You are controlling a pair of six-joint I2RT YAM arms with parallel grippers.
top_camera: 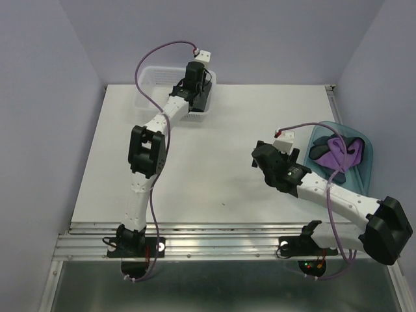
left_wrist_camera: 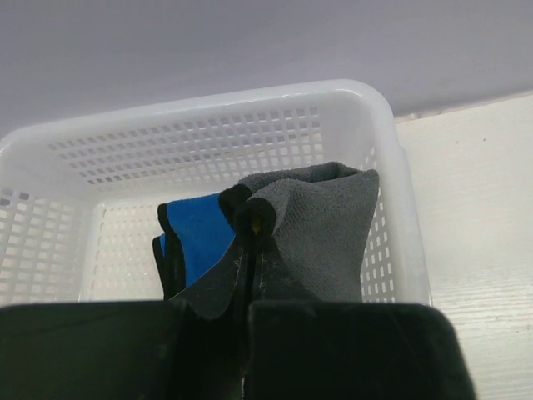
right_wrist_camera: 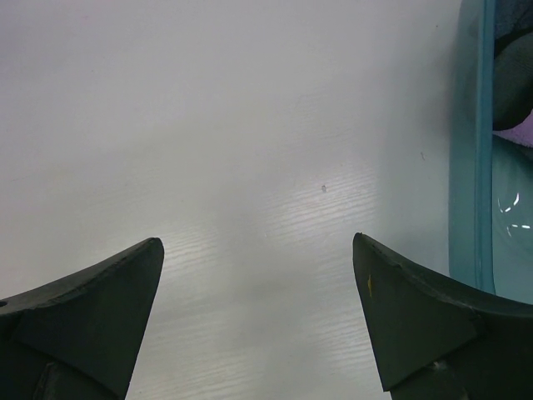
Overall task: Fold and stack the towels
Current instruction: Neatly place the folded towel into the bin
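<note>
My left gripper (left_wrist_camera: 252,218) is shut on a folded dark navy-grey towel (left_wrist_camera: 321,225) and holds it inside the white mesh basket (left_wrist_camera: 333,104), at the right end. A bright blue towel (left_wrist_camera: 200,237) with a black hem stands just left of it in the basket. In the top view the left gripper (top_camera: 194,83) sits over the basket (top_camera: 148,78) at the back of the table. My right gripper (right_wrist_camera: 258,258) is open and empty above the bare table, left of the blue tub (top_camera: 367,159). A purple towel (top_camera: 343,149) and dark towels lie in that tub.
The tub's translucent blue rim (right_wrist_camera: 470,142) runs down the right edge of the right wrist view. The white table (top_camera: 214,162) ends at a metal rail in front and purple walls on the other sides.
</note>
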